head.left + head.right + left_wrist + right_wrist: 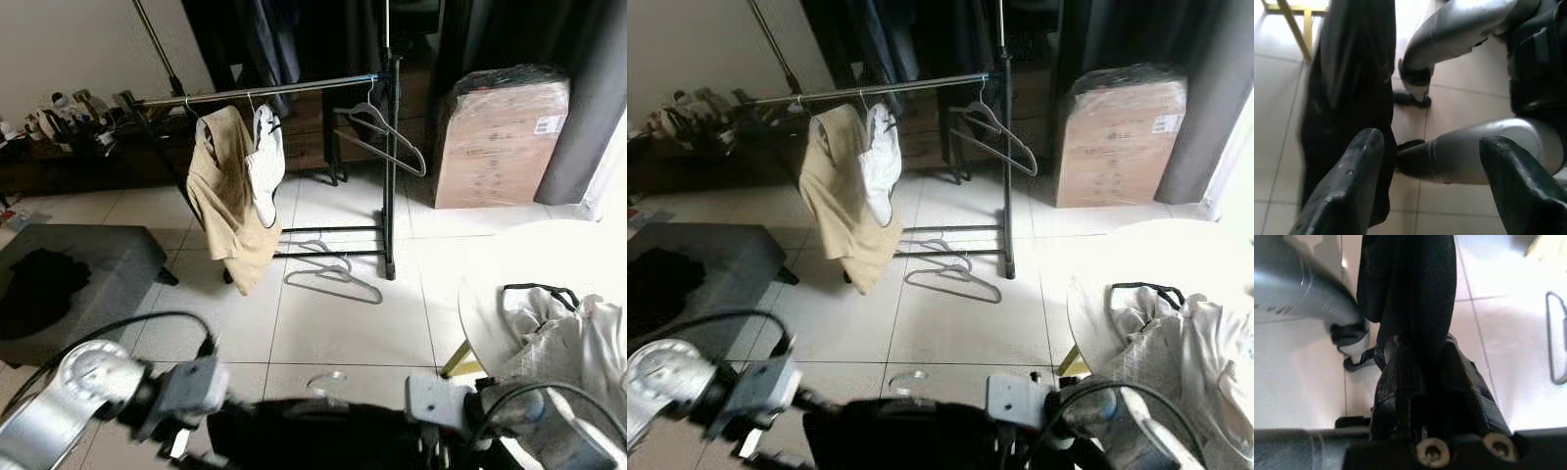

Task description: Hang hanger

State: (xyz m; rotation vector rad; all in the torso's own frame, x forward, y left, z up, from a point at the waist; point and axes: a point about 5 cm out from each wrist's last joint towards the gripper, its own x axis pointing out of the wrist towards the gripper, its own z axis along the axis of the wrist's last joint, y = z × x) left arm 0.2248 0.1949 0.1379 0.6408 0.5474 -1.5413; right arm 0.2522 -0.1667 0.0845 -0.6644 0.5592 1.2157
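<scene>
Black cloth (1415,298) hung pinched in the closed right tool (1422,382); the left tool (1430,191) gaped empty beside it. From both, the rail (265,93) ran nine-to-three at twelve o'clock, a grey hanger (331,274) on the floor beneath.

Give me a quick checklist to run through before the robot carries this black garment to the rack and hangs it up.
1. Right tool gripping the black garment: ok, fingers shut on the fabric.
2. Left tool ready to help: ok, open beside the garment, not touching it.
3. Hanger inside the garment: ok, hanger hook visible just above the fabric.
4. Free room on the rack rail: ok, bare stretch between the white garment and the empty hanger.
5. Path to the rack: not ok, two hangers on the floor lie before its base.
6. Rail within reach: not ok, the rack stands well ahead across the tiles.
</scene>
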